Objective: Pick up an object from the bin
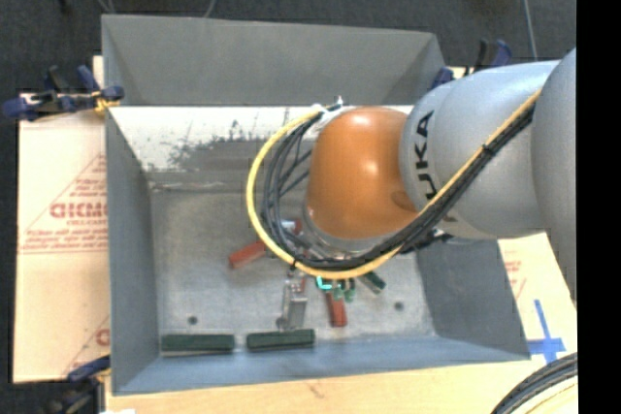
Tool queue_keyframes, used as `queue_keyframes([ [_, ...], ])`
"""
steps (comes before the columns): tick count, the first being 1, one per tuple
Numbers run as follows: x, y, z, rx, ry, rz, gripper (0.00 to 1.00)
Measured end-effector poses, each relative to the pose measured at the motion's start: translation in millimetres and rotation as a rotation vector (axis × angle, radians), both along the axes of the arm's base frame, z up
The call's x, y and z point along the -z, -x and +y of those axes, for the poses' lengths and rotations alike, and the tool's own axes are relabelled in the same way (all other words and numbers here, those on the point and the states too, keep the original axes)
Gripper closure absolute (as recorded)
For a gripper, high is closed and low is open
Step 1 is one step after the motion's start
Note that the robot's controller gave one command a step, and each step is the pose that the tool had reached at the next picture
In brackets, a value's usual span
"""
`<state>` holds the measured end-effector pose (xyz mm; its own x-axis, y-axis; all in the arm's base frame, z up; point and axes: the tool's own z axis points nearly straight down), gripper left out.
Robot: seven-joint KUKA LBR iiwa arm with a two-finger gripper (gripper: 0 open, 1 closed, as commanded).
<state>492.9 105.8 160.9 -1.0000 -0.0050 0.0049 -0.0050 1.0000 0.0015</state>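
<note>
Grey sheet metal makes up the bin (126, 238), whose sloping walls run down to a flat, scuffed floor with a handful of small things scattered across its front half. The arm (485, 160) comes in from the right, pale grey and bulky, and ends over the middle of the bin in a rounded orange cover (354, 172). A loop of yellow and black cables (260, 199) curls round the cover's left side. Below the cover the tool (292, 302) reaches down close to the floor, showing as a slim grey metal part that points toward the front wall; whether it stands wide or narrow cannot be told from this angle. Its lower end comes just short of the right dark green bar (280, 338), which lies flat along the front edge of the floor, and whether the two touch cannot be told. In line with that bar, a small gap to its left, lies the left dark green bar (197, 342). Just beside the tool on its right lies a short red piece (337, 309), tilted a little. Farther back from it a small green piece (373, 282) pokes out from under the cables. A flat red-orange strip (246, 256) lies on the floor to the tool's rear left, near the cable loop and apart from the tool.
</note>
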Motion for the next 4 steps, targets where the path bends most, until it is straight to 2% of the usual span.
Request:
queue_keyframes([
  [1, 92, -100.9, -10, -0.404, 0.002, -0.008, 0.0],
  [2, 58, -112.9, -25, -0.4, 0.003, -0.014, 0.0],
  [3, 47, -128.9, -2, -0.578, 0.001, -0.013, 0.0],
  [4, 88, -130.5, -12, -0.8, 0.002, -0.013, 0.0],
])
